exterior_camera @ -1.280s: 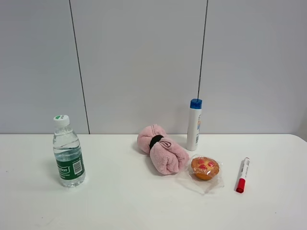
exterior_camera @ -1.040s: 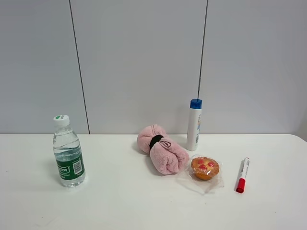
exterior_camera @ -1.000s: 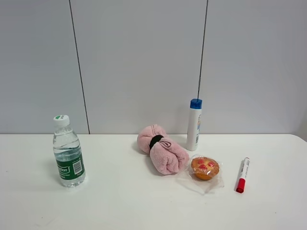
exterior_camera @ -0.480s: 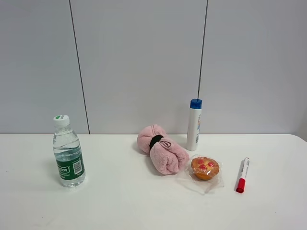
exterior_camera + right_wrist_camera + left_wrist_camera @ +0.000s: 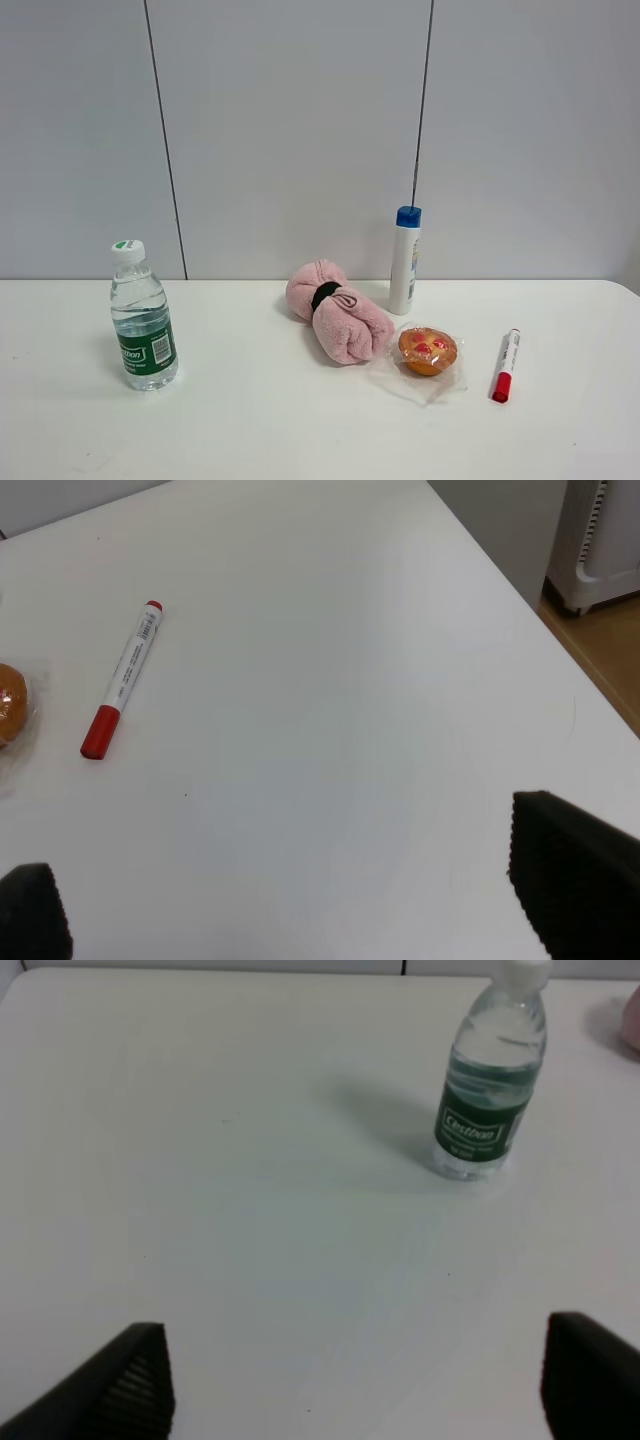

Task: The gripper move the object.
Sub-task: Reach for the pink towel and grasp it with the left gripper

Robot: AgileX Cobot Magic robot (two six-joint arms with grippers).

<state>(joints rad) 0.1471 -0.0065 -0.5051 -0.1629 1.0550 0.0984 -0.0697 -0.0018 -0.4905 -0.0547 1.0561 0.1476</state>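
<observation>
Neither gripper shows in the exterior high view. A water bottle (image 5: 143,318) with a green label stands at the left of the white table (image 5: 260,420); it also shows in the left wrist view (image 5: 489,1080). My left gripper (image 5: 360,1390) is open and empty, hanging over bare table well short of the bottle. A red-capped marker (image 5: 506,365) lies at the right and also shows in the right wrist view (image 5: 122,677). My right gripper (image 5: 300,900) is open and empty, apart from the marker.
A rolled pink towel (image 5: 337,311) lies in the middle. A white bottle with a blue cap (image 5: 404,259) stands behind it. A wrapped muffin (image 5: 427,352) lies beside the towel; its edge shows in the right wrist view (image 5: 10,718). The table's right edge (image 5: 520,610) drops to the floor.
</observation>
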